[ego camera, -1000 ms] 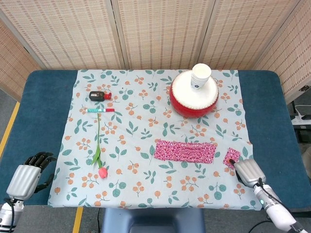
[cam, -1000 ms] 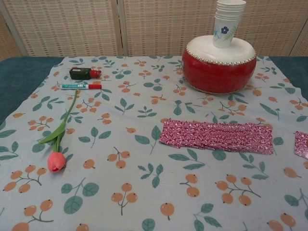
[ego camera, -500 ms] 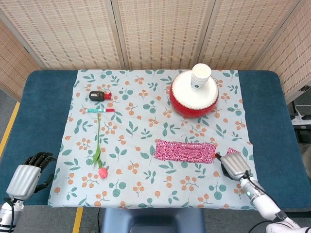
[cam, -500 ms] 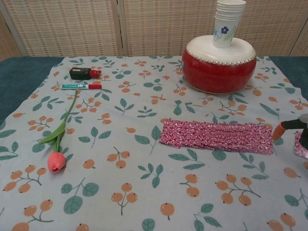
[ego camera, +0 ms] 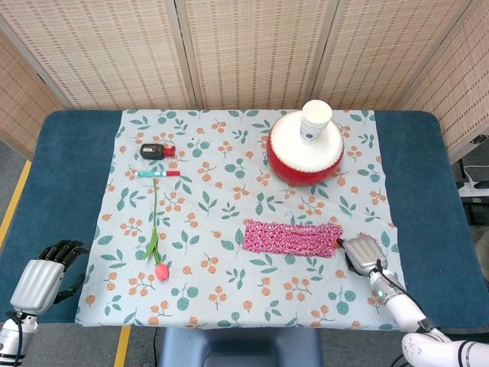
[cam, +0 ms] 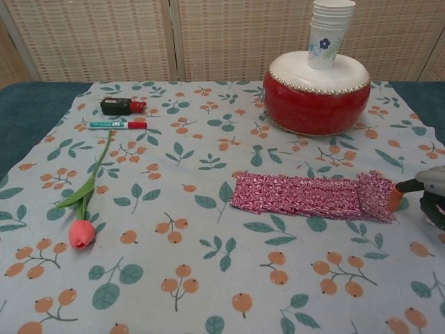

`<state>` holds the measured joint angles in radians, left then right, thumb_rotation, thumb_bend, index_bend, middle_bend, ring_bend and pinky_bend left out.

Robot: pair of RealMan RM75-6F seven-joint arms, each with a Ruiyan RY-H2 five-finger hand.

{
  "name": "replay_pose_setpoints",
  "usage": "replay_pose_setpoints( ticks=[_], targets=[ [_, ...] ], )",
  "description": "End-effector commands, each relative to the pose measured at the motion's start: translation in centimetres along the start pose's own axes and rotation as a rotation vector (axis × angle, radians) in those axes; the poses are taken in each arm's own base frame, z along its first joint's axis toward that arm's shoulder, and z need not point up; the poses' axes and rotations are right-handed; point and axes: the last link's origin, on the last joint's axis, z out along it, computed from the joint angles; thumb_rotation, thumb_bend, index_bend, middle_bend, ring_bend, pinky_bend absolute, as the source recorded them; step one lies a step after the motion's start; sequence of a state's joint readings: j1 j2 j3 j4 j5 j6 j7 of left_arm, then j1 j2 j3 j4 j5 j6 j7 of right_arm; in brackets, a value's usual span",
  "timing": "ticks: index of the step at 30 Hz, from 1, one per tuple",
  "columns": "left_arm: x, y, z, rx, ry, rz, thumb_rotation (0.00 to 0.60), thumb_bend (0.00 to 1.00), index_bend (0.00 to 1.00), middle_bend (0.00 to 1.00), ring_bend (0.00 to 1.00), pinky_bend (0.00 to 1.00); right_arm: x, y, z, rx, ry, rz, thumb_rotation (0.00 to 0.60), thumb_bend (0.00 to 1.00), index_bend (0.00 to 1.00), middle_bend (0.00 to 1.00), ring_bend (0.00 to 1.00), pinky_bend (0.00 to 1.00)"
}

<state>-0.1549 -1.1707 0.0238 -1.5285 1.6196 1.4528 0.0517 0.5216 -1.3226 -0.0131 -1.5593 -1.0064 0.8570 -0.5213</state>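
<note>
Pink knitted strip (ego camera: 292, 238) is laid flat on the floral cloth (ego camera: 229, 199), its right end covered by a small pink piece bunched just beside the fingers (cam: 400, 193) of the right hand (ego camera: 362, 252). Right hand is held low at the strip's right end, forearm angled in from the lower right; an orange-tipped finger is seen touching the small piece on that end in the chest view, but whether the fabric is actually pinched cannot be told. Left hand (ego camera: 47, 273) is parked off the cloth's left corner above the blue table (ego camera: 69, 153), fingers curled inward around nothing. Versus 1.0 s ago: right hand has been moved left from the small separate pink patch to the strip's end; pink is still seen apart at that patch's place, partly hidden by the hand, and the strip's right end now has a small pink piece on top. Left hand is unchanged. Well away from the fingers: tulip (ego camera: 157, 252), marker (ego camera: 159, 173), red drum (ego camera: 305, 149) carrying stacked cups (ego camera: 315, 121).
</note>
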Motion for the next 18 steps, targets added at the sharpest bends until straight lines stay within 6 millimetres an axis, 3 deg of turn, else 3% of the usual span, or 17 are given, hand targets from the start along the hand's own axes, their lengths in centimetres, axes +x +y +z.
replay_pose_setpoints(
  ticks=[1, 7, 18],
  targets=[
    [0.0, 0.0, 0.0, 0.0, 0.0, -0.001, 0.6, 0.38, 0.31, 0.24, 0.2, 0.32, 0.0, 0.3, 0.6, -0.024, 0.0, -0.015, 0.6, 0.89, 0.25, 0.78, 0.77, 0.63],
    [0.0, 0.0, -0.1, -0.001, 0.0, 0.001, 0.6, 0.38, 0.31, 0.24, 0.2, 0.32, 0.4, 0.9, 1.0, -0.059, 0.016, 0.005, 0.6, 0.89, 0.25, 0.78, 0.77, 0.63],
    [-0.1, 0.0, 0.0, 0.002, -0.003, 0.001, 0.6, 0.38, 0.31, 0.24, 0.2, 0.32, 1.0, 0.5, -1.5, 0.019, 0.014, 0.033, 0.6, 0.89, 0.26, 0.78, 0.77, 0.63]
  ],
)
